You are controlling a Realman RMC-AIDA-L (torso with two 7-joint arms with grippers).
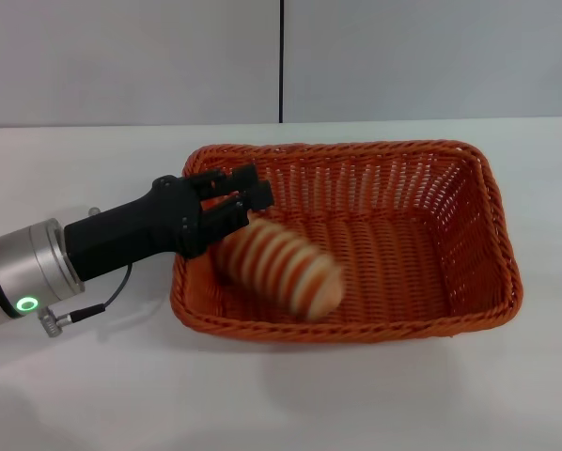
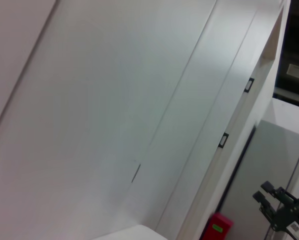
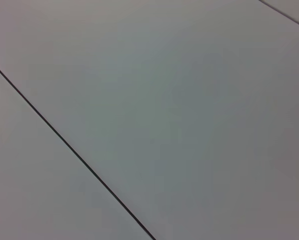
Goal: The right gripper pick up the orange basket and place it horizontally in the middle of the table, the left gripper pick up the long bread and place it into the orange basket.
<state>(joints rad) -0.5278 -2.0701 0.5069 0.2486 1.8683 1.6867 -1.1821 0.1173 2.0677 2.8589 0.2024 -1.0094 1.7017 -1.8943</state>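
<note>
Orange basket [image 1: 394,235] sat lengthwise mid-worktop [image 1: 93,395]. Left gripper [image 1: 241,199] reached over basket's left rim, fingers slightly open, holding nothing. Long bread [image 1: 283,268], blurred, lay inside basket just beside fingers. Right gripper out of head camera's sight.

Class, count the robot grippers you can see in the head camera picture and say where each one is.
1. The left gripper reaches over the left end of the orange basket, just above the long bread. The right gripper shows only in the left wrist view.
</note>
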